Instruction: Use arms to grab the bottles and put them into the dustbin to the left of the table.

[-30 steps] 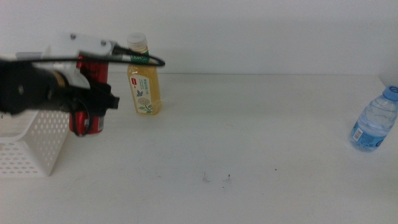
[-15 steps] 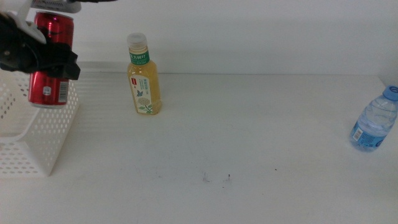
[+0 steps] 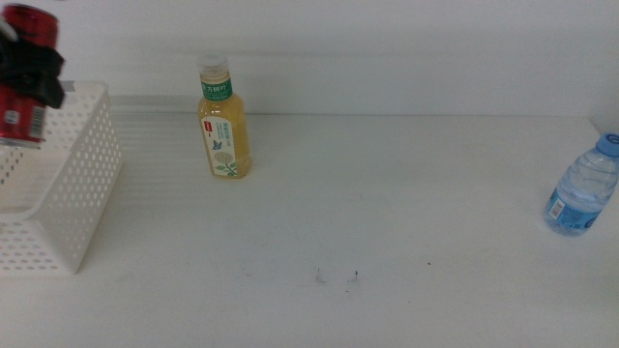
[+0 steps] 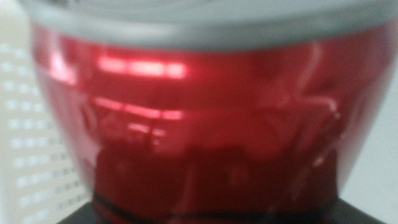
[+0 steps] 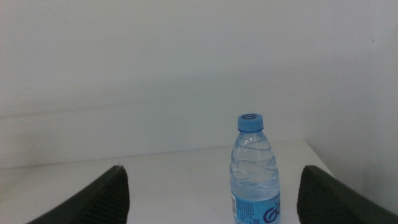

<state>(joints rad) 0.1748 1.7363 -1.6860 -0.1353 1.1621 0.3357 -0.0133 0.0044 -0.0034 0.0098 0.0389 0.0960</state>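
So my left gripper (image 3: 34,72) is way over at the far left, clamped on the red can (image 3: 21,77) and holding it above the white dustbin (image 3: 73,193). On the wrist cam the can (image 4: 186,124) fills pretty much everything. Further right, the tea bottle (image 3: 223,121) stands upright on the table (image 3: 387,213), near the back. At the right edge is the water bottle (image 3: 582,188), also upright. My right gripper (image 5: 211,193) is spread wide, with the water bottle (image 5: 255,171) ahead between its jaws, not touching.
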